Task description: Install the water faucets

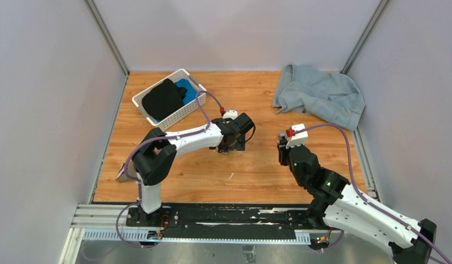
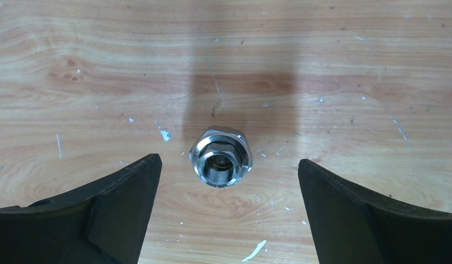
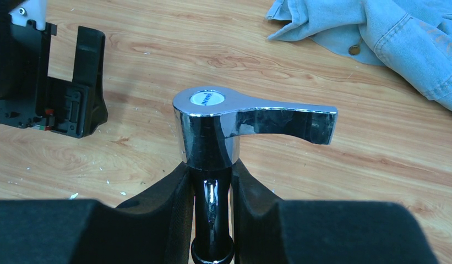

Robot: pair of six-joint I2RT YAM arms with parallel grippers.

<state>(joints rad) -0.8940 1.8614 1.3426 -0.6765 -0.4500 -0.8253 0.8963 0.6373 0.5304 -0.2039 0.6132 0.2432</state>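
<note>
A stubby silver threaded fitting stands on the wooden table, its threaded bore facing the camera. My left gripper is open, with one black finger on each side of the fitting and clear gaps between; it also shows in the top view, where it hides the fitting. My right gripper is shut on the stem of a shiny chrome tap, held upright with its handle pointing right. In the top view the right gripper is to the right of the left one, apart from it.
A white basket holding black and blue cloth stands at the back left. A crumpled denim garment lies at the back right, also in the right wrist view. Grey walls enclose the table on three sides.
</note>
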